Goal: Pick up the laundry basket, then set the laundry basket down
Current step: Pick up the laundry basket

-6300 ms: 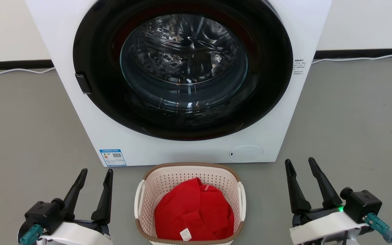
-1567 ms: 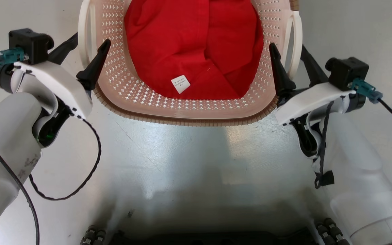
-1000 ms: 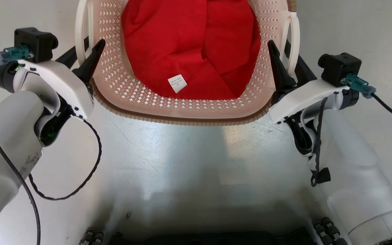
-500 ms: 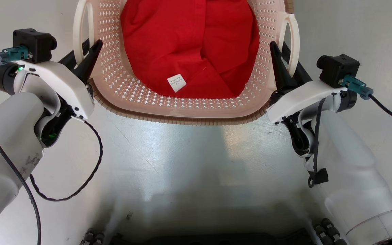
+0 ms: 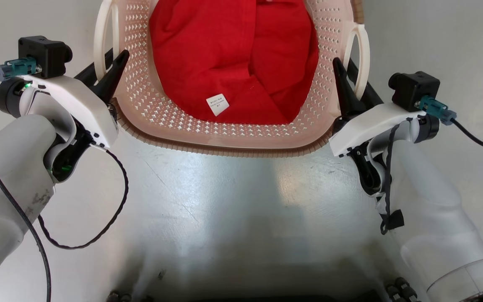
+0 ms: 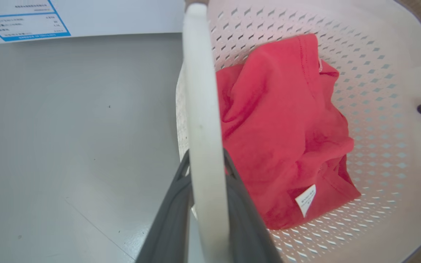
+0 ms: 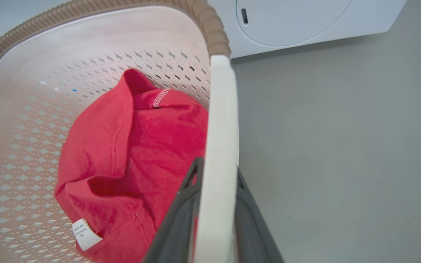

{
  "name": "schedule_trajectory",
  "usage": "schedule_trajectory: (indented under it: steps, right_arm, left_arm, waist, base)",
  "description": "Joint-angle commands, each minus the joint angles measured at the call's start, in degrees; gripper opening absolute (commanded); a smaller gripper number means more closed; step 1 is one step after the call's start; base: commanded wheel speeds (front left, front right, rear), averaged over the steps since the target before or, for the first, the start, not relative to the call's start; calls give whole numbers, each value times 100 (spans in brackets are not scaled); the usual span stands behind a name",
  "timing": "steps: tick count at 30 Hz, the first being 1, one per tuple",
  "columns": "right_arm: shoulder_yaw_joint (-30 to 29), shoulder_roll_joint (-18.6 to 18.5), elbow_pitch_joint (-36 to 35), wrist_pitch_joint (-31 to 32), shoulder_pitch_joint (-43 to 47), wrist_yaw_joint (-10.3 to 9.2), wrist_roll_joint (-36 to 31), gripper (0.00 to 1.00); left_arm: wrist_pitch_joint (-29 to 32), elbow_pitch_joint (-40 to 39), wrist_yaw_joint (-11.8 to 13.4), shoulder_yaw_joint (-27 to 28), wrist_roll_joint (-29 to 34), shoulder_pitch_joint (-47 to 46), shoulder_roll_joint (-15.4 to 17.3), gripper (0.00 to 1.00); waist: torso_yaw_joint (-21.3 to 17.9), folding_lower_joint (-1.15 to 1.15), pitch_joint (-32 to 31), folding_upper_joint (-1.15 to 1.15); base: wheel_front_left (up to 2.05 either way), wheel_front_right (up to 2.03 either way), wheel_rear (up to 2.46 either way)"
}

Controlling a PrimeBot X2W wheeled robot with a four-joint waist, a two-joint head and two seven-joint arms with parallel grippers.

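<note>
Both hands have closed since the earlier head view. The left hand [image 5: 116,54] is clamped on the left white handle [image 5: 99,42], and the right hand [image 5: 343,63] on the right white handle [image 5: 361,54]. The grasp looks complete; lift and set-down remain.

The laundry basket [image 5: 224,136] sits between the arms, and contact with the grey floor [image 5: 224,209] cannot be confirmed. It is cream-pink perforated plastic with rounded corners and a ribbed brown rim [image 5: 224,150], and holds a soft red garment [image 5: 233,54].
</note>
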Motion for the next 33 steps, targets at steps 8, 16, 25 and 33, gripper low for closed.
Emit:
schedule_trajectory:
  steps: [8, 16, 25, 33]
  right_arm:
    - [375, 69, 252, -37, 100, 89, 187, 0]
    - [667, 69, 582, -37, 24, 89, 378, 0]
    - [959, 69, 825, -37, 7, 89, 635, 0]
    - [1314, 69, 1207, -37, 54, 89, 1001, 0]
  left_arm:
    - [-35, -73, -72, 44, -162, 256, 269, 0]
    - [-35, 2, -72, -189, -419, 489, 224, 0]
    - [-16, 234, -72, -395, -509, 780, 83, 0]
    - [108, 414, -72, -455, -552, 1083, -114, 0]
  waist:
    - [-18, 0, -483, 0]
    - [-67, 0, -960, 0]
    - [-126, 0, -1476, 0]
    - [-179, 0, -2017, 0]
  base:
    - [0, 0, 0]
    - [0, 0, 0]
    - [0, 0, 0]
    - [0, 0, 0]
